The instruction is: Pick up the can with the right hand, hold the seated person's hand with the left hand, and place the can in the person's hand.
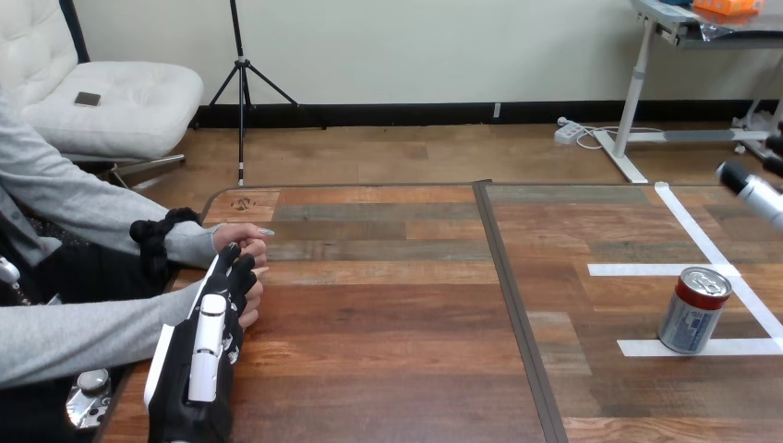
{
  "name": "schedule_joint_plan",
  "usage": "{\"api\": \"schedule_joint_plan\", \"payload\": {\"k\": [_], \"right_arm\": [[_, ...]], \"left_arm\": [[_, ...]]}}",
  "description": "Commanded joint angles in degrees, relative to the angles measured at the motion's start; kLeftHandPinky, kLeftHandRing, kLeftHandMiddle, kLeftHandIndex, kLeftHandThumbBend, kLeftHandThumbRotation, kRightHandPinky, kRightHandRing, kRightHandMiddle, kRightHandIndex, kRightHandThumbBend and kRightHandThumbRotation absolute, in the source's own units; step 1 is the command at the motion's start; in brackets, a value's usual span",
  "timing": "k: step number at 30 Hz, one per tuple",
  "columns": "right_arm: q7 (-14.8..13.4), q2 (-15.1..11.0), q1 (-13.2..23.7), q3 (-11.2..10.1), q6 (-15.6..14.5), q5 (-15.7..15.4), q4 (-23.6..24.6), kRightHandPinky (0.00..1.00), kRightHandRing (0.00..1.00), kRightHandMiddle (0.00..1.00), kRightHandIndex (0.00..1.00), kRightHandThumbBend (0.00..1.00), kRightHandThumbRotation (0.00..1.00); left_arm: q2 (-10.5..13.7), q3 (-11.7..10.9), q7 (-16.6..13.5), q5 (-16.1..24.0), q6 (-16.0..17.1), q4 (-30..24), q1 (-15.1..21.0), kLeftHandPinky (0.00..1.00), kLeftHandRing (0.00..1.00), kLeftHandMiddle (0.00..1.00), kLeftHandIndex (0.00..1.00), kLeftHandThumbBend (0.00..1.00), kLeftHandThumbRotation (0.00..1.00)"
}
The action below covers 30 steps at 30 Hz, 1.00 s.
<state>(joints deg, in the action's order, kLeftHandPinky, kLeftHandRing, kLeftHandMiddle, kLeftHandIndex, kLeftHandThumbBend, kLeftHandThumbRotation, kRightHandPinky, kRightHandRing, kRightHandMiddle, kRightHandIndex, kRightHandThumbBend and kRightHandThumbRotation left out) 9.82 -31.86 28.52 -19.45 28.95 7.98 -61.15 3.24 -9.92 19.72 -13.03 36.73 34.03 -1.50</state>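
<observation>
the can (694, 311) stands upright on the right half of the wooden table (388, 314), near its right edge. it has a red band round the top, a pale silver-white body with bluish print too small to read, and a silver lid with a pull tab facing up. its base rests on the near strip of the white tape lines (679, 269) that mark out a box on the tabletop, so the can sits at that box's near edge. nothing touches it.

at the far right edge, above and beyond the can and well apart from it, a small part of the right hand (752, 189) shows as a white piece with a dark tip. it is released, not clenched.

the left hand (210, 346) lies at the table's left side, its white-shelled back upward, reaching forward to the person's hands (246, 245), which rest together by the table's left edge. the dark front of the robot hand overlaps the nearer of them and seems to touch it, but whether it grasps that hand or only lies against it cannot be told.

a dark seam (517, 314) runs down the table between the hands and the can.
</observation>
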Motion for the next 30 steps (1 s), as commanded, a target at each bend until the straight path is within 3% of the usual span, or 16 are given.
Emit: {"api": "schedule_joint_plan", "payload": {"k": [1,6,12,18,30], "right_arm": [[-0.37,-2.15,4.66,0.37,1.39,-0.96,-0.89,0.82,0.89,0.89,0.89,1.0,0.25],[-1.12,-2.62,4.33,1.36,0.54,-2.65,-1.74,0.83,0.9,0.9,0.91,1.0,0.25],[-4.71,-3.18,3.68,3.54,-0.21,-6.78,-2.45,0.83,0.9,0.89,0.91,1.0,0.27],[-3.88,-2.29,3.16,3.08,-0.41,-6.49,-3.26,0.84,0.9,0.89,0.91,1.0,0.26],[-3.95,-1.58,2.22,4.23,-2.72,-7.92,-5.19,0.88,0.93,0.91,0.93,1.0,0.27]], "left_arm": [[0.56,0.22,0.62,-0.27,0.45,-1.82,2.29,1.0,0.96,0.94,0.95,0.43,1.0],[0.56,0.21,0.57,-0.14,0.78,-1.65,2.33,1.0,0.96,0.94,0.95,0.43,1.0],[0.56,0.17,0.51,-0.01,1.14,-1.32,2.44,1.0,0.95,0.93,0.95,0.43,1.0],[0.52,0.09,0.4,0.06,1.33,-1.01,2.6,1.0,0.95,0.93,0.94,0.43,1.0],[0.76,0.18,0.4,0.19,0.76,-1.4,2.6,1.0,0.95,0.93,0.94,0.45,1.0]]}}
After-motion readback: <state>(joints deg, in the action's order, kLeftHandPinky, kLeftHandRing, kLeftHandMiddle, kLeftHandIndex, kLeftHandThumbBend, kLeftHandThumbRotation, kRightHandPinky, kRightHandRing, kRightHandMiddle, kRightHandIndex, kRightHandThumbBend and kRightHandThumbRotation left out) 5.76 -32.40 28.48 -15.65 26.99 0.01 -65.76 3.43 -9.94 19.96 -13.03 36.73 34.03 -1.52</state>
